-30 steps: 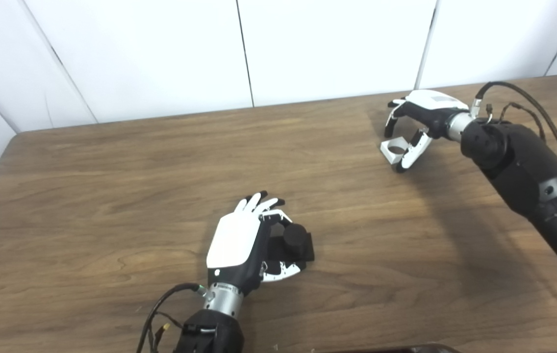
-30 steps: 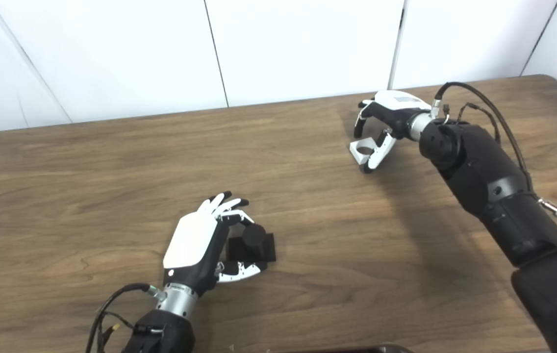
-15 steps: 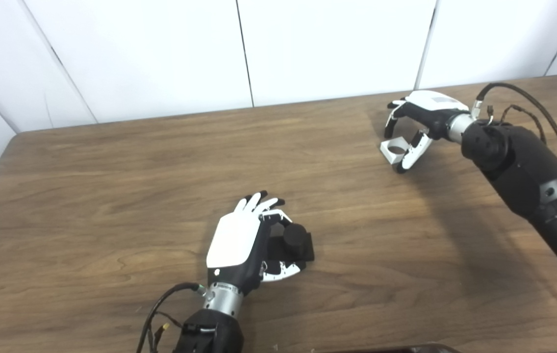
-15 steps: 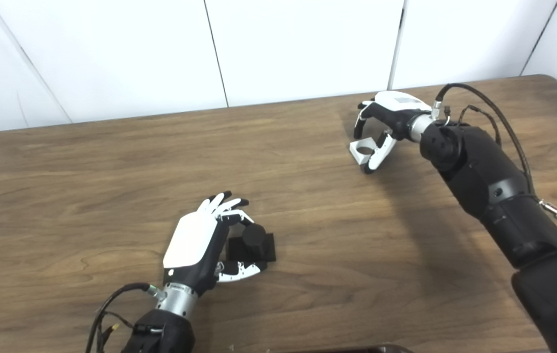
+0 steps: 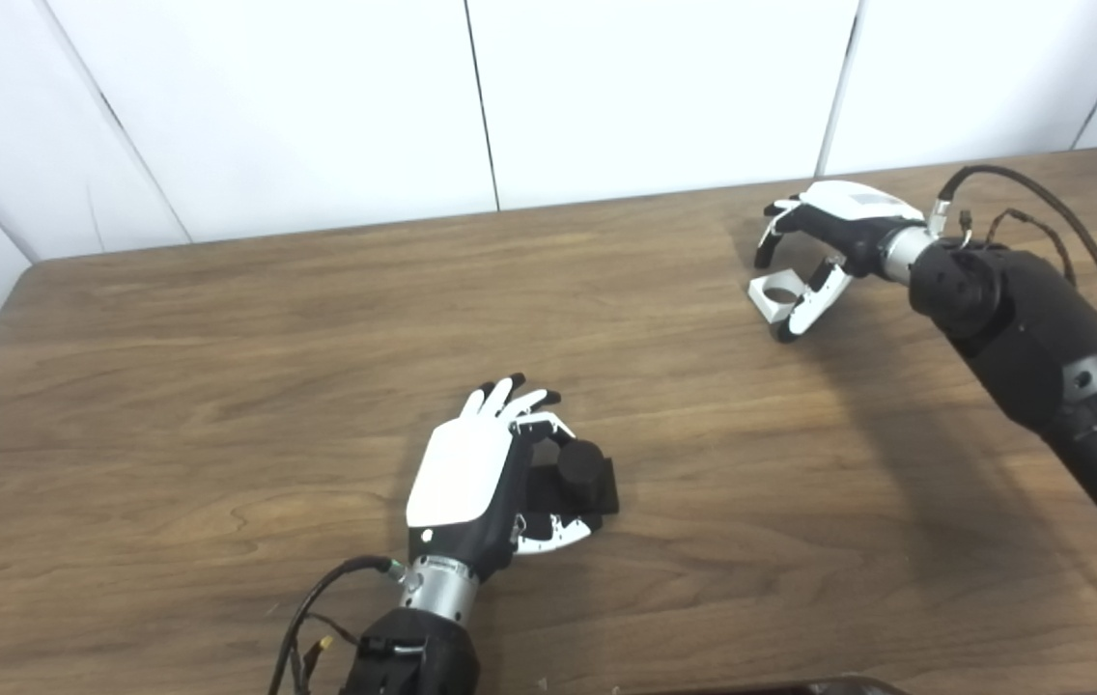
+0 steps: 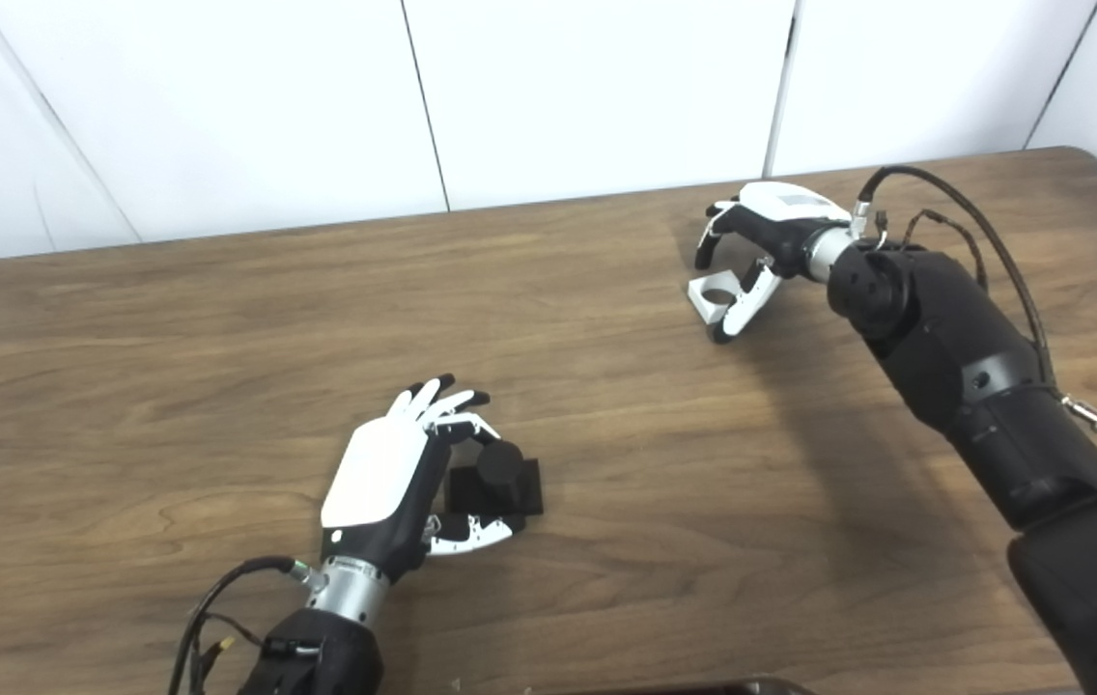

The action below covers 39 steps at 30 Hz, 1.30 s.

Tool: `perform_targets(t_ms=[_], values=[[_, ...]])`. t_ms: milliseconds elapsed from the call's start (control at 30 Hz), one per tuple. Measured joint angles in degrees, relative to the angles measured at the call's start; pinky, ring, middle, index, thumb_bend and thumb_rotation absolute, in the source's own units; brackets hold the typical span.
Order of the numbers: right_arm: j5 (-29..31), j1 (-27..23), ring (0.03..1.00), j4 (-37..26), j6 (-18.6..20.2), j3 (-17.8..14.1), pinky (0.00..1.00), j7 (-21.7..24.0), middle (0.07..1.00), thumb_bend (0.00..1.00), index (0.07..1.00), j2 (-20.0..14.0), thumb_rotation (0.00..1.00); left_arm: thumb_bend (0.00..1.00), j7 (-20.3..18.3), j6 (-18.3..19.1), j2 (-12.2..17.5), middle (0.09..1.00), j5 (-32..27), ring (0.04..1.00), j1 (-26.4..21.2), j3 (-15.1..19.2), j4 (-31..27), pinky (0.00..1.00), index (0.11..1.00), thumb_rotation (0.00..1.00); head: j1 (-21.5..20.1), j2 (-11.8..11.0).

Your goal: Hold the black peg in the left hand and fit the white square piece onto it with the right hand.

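The black peg (image 5: 582,465), a short cylinder on a square black base, stands on the wooden table (image 5: 220,319) near the front middle. My left hand (image 5: 466,473) lies just left of it, open. Its fingers stretch past the peg's far side and its thumb curls along the near edge of the base. The white square piece (image 5: 771,292), with a round hole, lies on the table at the far right. My right hand (image 5: 833,227) arches over it. The fingers hang above its far side and the thumb rests against its right edge. The grip does not look closed.
White wall panels (image 5: 645,97) rise right behind the table's far edge. The right forearm (image 5: 1031,338) with its cables crosses the table's right side. A dark object's edge (image 5: 780,687) shows at the bottom of the picture.
The right hand has barely moved over the white piece. The left hand, the peg and the piece have stayed where they were.
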Motion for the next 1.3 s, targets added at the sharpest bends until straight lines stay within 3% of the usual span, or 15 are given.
perform_targets(t_ms=[467, 567, 633, 1300], values=[[0.3, -0.3, 1.0, 1.0, -0.5, 0.0, 1.0, -0.4, 0.938, 0.87, 0.605, 0.0, 0.14, 0.52, -0.5, 0.0, 0.0, 0.866, -0.2, 0.983, -0.2, 0.2, 0.0, 1.0, 0.487, 0.08, -0.1, 0.0], [0.3, -0.3, 1.0, 1.2, -1.2, 0.0, 1.0, -0.7, 0.937, 0.58, 0.511, 0.0, 0.14, 0.52, -0.6, 0.0, -0.1, 0.866, -0.6, 0.983, -0.2, 0.4, 0.0, 1.0, 0.487, 0.08, -0.1, 0.0], [0.4, -0.3, 1.0, 1.4, -1.6, 0.0, 1.0, -0.8, 0.933, 0.54, 0.496, 0.0, 0.14, 0.52, -0.6, 0.0, -0.1, 0.868, -0.9, 0.985, -0.2, 0.5, 0.0, 1.0, 0.487, 0.08, -0.1, 0.0], [0.5, -0.2, 1.0, 1.7, -2.9, -0.4, 1.0, -1.2, 0.922, 0.52, 0.49, -0.1, 0.14, 0.52, -0.8, 0.0, -0.2, 0.863, -1.5, 0.983, -0.2, 1.0, 0.0, 1.0, 0.486, 0.08, -0.8, 0.4]])
